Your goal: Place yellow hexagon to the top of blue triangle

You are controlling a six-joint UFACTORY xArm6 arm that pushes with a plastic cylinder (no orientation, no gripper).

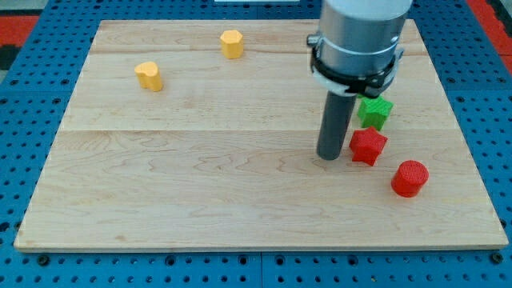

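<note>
The yellow hexagon [232,44] stands near the board's top edge, left of centre. No blue triangle shows anywhere in the view; the arm's body covers part of the board's upper right. My tip [329,157] rests on the board right of centre, just left of a red star [368,146] and close to touching it. The tip is far to the lower right of the yellow hexagon.
A second yellow block [148,76], rounded, sits at the upper left. A green star [374,112] lies just above the red star, beside the rod. A red cylinder [410,178] stands to the lower right. The wooden board [200,184] lies on a blue pegboard.
</note>
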